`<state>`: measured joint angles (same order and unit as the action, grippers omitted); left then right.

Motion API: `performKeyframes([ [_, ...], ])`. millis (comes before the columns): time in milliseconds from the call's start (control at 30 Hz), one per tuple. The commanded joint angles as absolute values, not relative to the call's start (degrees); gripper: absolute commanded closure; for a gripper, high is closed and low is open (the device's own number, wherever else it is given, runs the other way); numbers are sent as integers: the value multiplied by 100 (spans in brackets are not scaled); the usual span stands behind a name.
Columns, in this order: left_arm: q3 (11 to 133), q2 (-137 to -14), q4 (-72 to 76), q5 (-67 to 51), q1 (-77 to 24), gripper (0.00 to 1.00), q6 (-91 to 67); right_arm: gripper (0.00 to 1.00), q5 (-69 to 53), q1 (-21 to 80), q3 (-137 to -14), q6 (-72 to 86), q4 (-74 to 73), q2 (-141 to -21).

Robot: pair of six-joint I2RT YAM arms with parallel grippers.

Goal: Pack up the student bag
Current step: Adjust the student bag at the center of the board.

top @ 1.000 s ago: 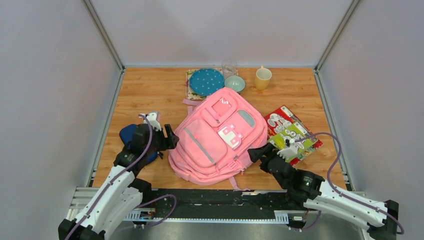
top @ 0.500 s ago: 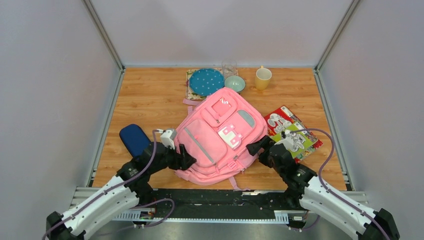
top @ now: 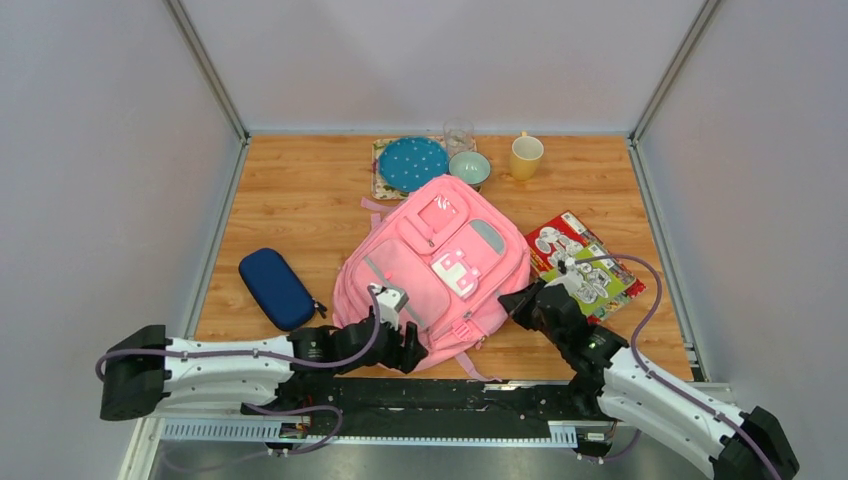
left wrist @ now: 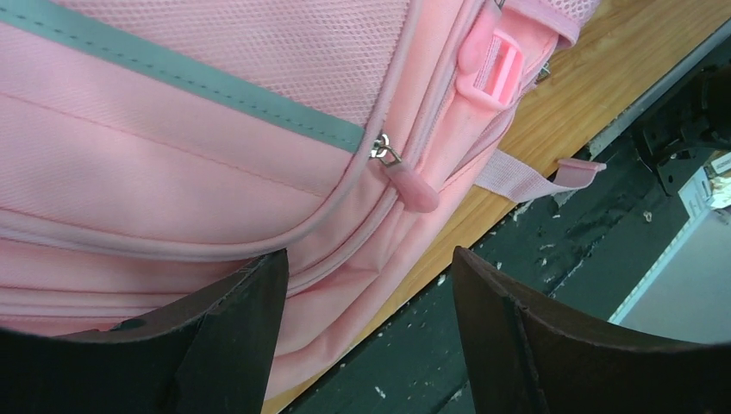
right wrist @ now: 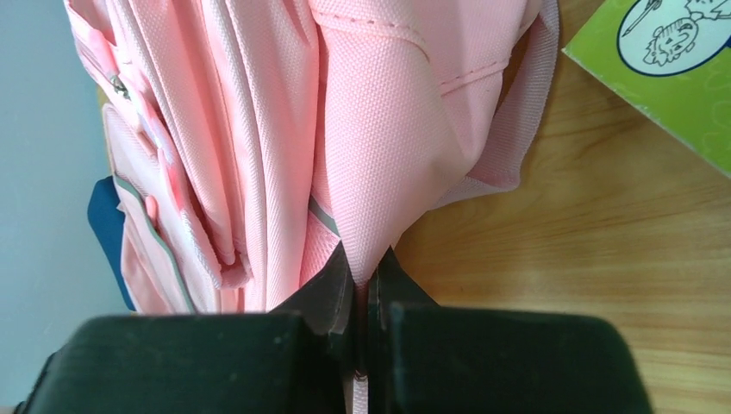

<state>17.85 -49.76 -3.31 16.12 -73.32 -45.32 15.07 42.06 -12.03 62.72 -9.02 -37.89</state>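
The student bag (top: pixel 440 265), a large pink backpack with grey zip trims, lies flat in the middle of the table. My left gripper (top: pixel 412 350) is low at the bag's near edge and stands open. In the left wrist view its gripper (left wrist: pixel 366 259) frames the bag's (left wrist: pixel 172 155) lower seam, with a pink zip pull (left wrist: pixel 415 191) just beyond. My right gripper (top: pixel 512 300) is at the bag's right side. The right wrist view shows that gripper (right wrist: pixel 362 269) shut on a pinched fold of the bag's (right wrist: pixel 259 129) pink fabric.
A navy-blue zip pouch (top: pixel 277 288) lies left of the bag. A colourful book (top: pixel 585 262) lies to the right, close to the right arm. At the back stand a blue dotted plate (top: pixel 413 163), a bowl (top: pixel 469 166), a glass (top: pixel 458 136) and a yellow mug (top: pixel 526 156).
My left arm has swung from the navy pouch down and right to the bag's near edge. The right gripper has closed on the bag's side fabric. The bag has shifted slightly left.
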Motion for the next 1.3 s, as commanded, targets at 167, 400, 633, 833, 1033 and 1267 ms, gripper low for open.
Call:
performKeyframes([
  [167, 2417, -6397, 1281, 2250, -8059, 23, -4535, 100, 1336, 4307, -1695, 6680, -1387, -2804],
  [400, 3023, -7329, 1837, 2232, -8314, 23, -4333, 100, 1134, 4315, -1942, 6539, -1714, -2848],
  [633, 2848, -7901, 2722, 2215, -8455, 30, -4360, 100, 844, 4315, -2407, 6233, -2170, -2874],
  [833, 3181, -8078, 2638, 2047, -8692, 37, -4158, 100, 861, 4315, -2496, 6065, -2435, -2865],
  [1033, 3384, -7946, 1094, 3142, -8780, 26, -4394, 100, 1098, 4315, -2435, 6003, -2417, -2857],
  [1267, 2435, -7471, 967, 3085, -7939, 19, -4439, 100, 1231, 4315, -2286, 6134, -2496, -2304],
])
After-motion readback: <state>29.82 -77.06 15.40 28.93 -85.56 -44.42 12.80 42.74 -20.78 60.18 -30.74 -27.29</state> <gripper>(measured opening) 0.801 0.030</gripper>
